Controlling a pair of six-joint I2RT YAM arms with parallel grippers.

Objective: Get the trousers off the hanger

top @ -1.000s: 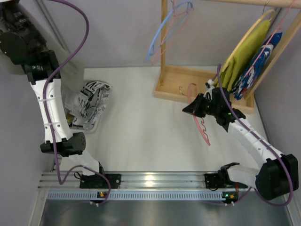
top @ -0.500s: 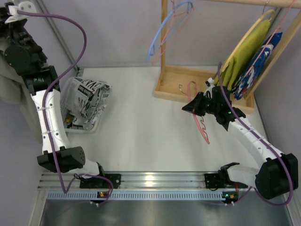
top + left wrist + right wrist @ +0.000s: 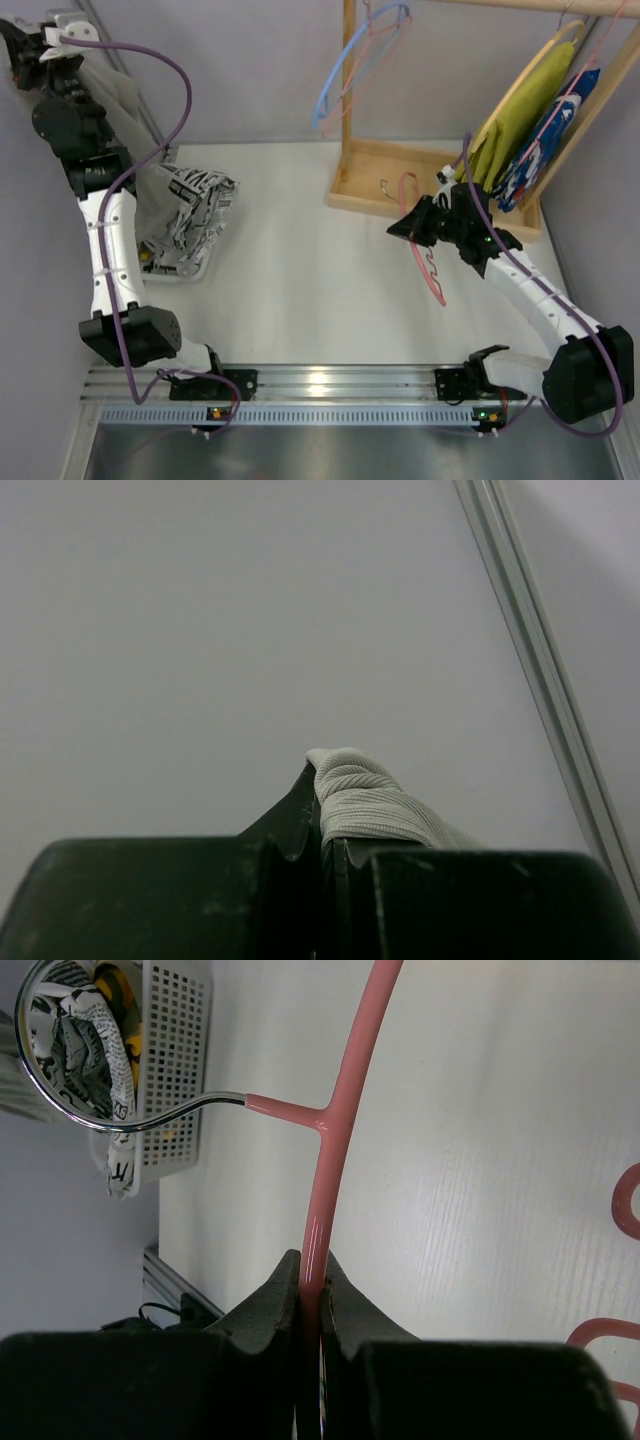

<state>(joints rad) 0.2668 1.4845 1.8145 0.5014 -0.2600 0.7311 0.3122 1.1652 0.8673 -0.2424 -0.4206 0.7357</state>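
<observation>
My left end effector (image 3: 318,815) is clenched on a bunched fold of the trousers (image 3: 365,805), the ribbed grey fabric pinched between the two fingers and bulging out just above them, with only blank wall behind it. From the overhead view that end effector sits raised high at the far left corner, and the trousers hang down from it alongside the arm, the lower end reaching the white basket (image 3: 165,262) below, where a black-and-white patterned cloth (image 3: 195,205) is heaped. My right end effector (image 3: 312,1275) is clamped on the pink hanger (image 3: 327,1118), gripping the thin bar just below where the metal hook (image 3: 60,1110) branches off to its left. The hanger carries no cloth and is held just above the desk (image 3: 300,290), well apart from the trousers across the desk. Just beyond the right end effector stands the wooden rack (image 3: 400,160), with a light blue hanger (image 3: 340,70) and a yellow-green garment (image 3: 520,110) hanging from it
</observation>
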